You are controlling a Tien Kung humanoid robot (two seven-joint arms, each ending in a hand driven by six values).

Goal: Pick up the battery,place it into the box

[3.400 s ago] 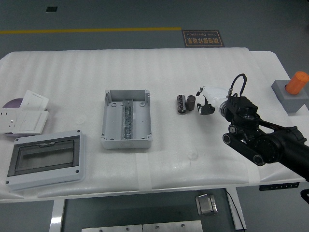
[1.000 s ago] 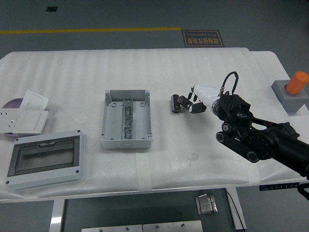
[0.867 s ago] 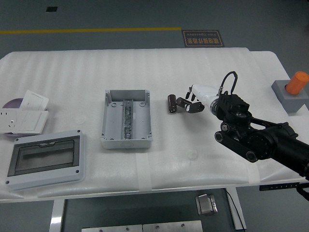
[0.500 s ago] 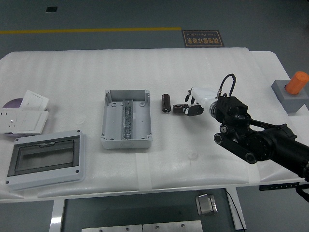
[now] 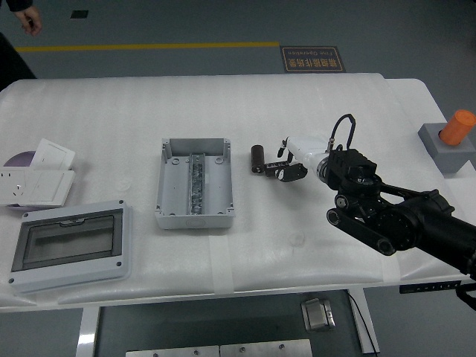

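**Right hand at the batteries, box off to my left**

My right hand (image 5: 286, 165) reaches in from the lower right on its black arm, the white palm low over the table (image 5: 335, 104) and the dark fingers (image 5: 290, 174) curled down and to my left. Something dark and cylindrical sits under those fingers, but I cannot make out whether I am gripping it or only resting against it, so I cannot say if the hand is closed on anything.

Just past my fingertips, on the side toward the box, a battery (image 5: 257, 159) lies on the foam surface. It looks to be touching or nearly touching my fingers; the view is too small to settle which.

Farther out on that same side, apart from my hand, the open grey junction box (image 5: 194, 182) lies with its cavity facing up and a metal rail running down its middle. The battery is between my hand and this box, outside the box.

Well beyond the box, near the table's left edge, lies a cover with a clear window (image 5: 68, 246), and behind it a white wall socket and switch plates (image 5: 37, 175).

Behind my arm, at the table's right edge, an orange cylinder stands in a grey block (image 5: 451, 141).

At the far left corner, part of a person's hand (image 5: 28, 18) and dark sleeve shows, away from the table's things.
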